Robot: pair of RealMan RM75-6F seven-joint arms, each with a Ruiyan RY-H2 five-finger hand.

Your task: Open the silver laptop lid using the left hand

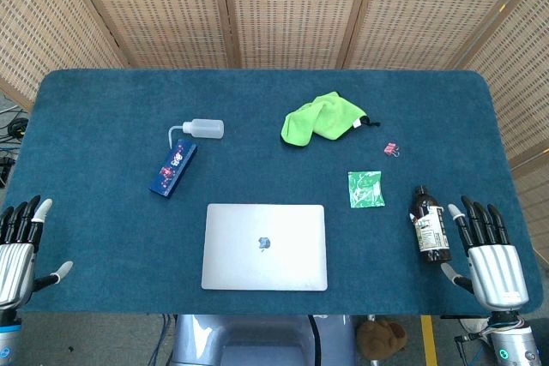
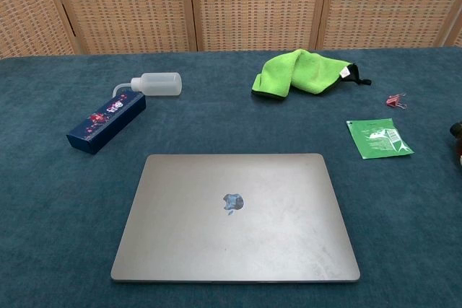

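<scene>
The silver laptop point(image 1: 264, 246) point(image 2: 235, 214) lies flat with its lid down at the front middle of the blue table, logo facing up. My left hand point(image 1: 19, 246) is held above the table's front left corner, fingers spread and holding nothing, well to the left of the laptop. At the front right corner my right hand point(image 1: 489, 255) is held in the air with fingers apart, also holding nothing. Neither hand shows in the chest view.
A brown bottle point(image 1: 430, 225) lies just left of my right hand. Behind the laptop are a dark blue box point(image 1: 172, 169), a white squeeze bottle point(image 1: 199, 130), a green cloth point(image 1: 323, 117), a green packet point(image 1: 365, 189) and a pink clip point(image 1: 392, 150). Wicker screens stand behind the table.
</scene>
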